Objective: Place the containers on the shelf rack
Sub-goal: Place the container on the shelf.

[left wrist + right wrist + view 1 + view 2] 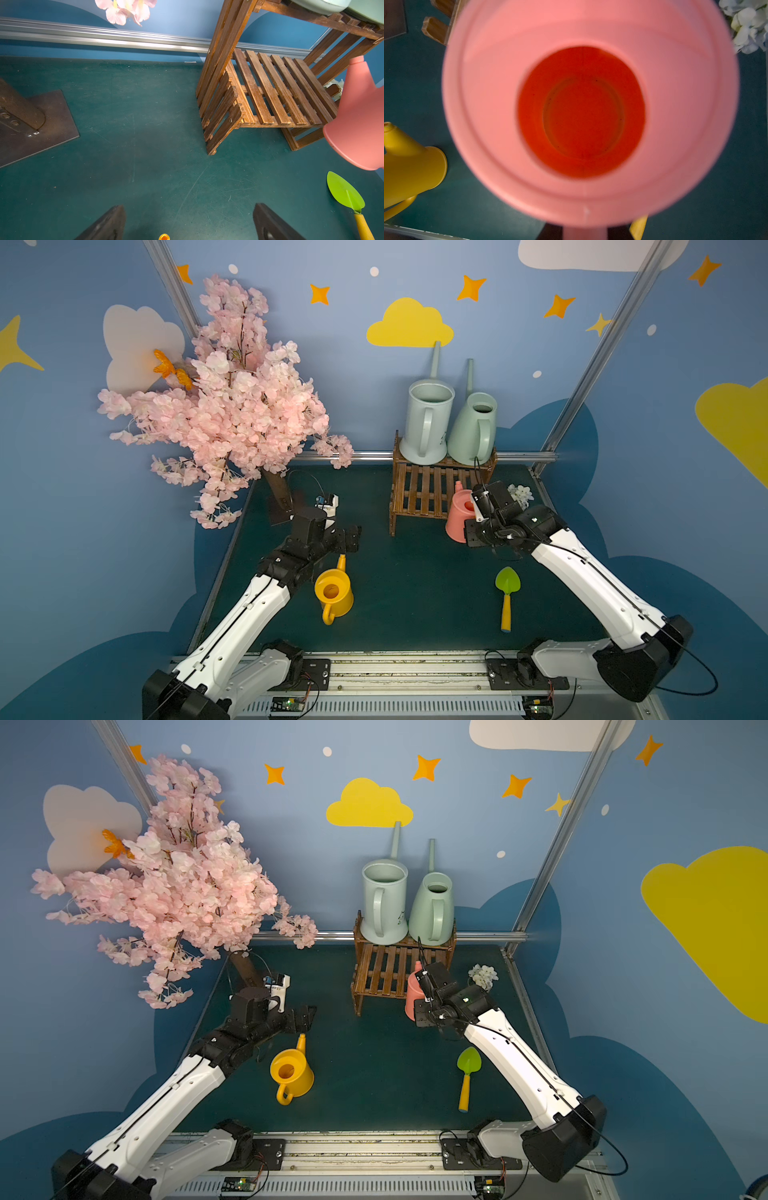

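In both top views the blue can (426, 423) and mint can (473, 431) stand side by side on the rack's (419, 493) top tier. The pink can (457, 514) hangs tilted at the lower tier's front right corner, with the arm hiding its handle. Only the right wrist view shows the right hand (585, 233) clamped on that handle, with white flowers (749, 27) beside. The yellow can (334, 593) stands on the desk (415, 580), well apart from the trowel (507, 597). The left wrist view shows the left hand (189, 224) spread wide over the desk, the yellow can's spout tip between its fingers.
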